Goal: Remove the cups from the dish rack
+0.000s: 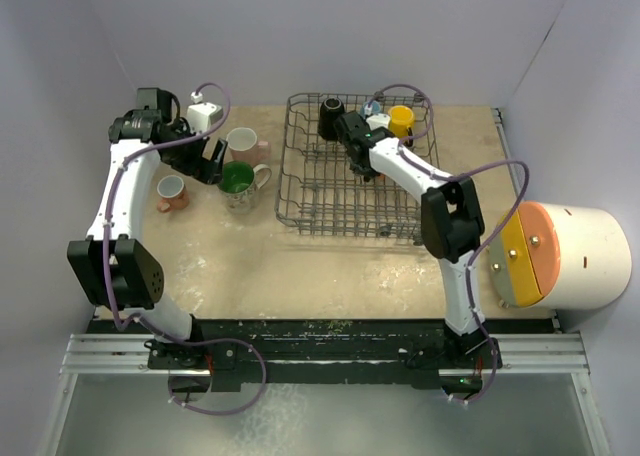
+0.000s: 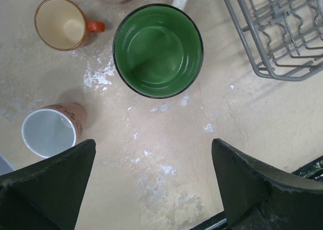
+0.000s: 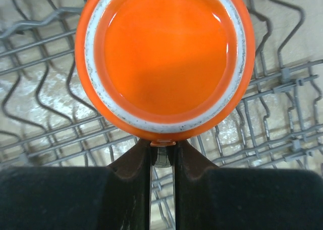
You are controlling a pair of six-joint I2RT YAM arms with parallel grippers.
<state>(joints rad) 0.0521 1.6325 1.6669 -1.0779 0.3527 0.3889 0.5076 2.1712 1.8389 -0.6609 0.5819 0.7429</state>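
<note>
Green-lined white cup [image 2: 157,51] stands on the counter [image 2: 242,119] left of the dish rack [image 1: 283,176], the left end effector [image 2: 152,149] released and empty above it. Inside the rack, the right end effector [image 3: 161,162] is clenched on the handle of an upturned orange cup [image 3: 164,58]; that thin pinch could let it swivel or snag the prongs [image 3: 48,96].

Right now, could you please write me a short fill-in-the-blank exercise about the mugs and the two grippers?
1. The right gripper is closed on the handle of a mug whose colour is ___.
2. The left gripper hangs with its jaws ___.
3. The big white mug near it is ___ inside.
4. The black mug and the yellow mug are in the ___.
Missing words: orange; open; green; dish rack.
</note>
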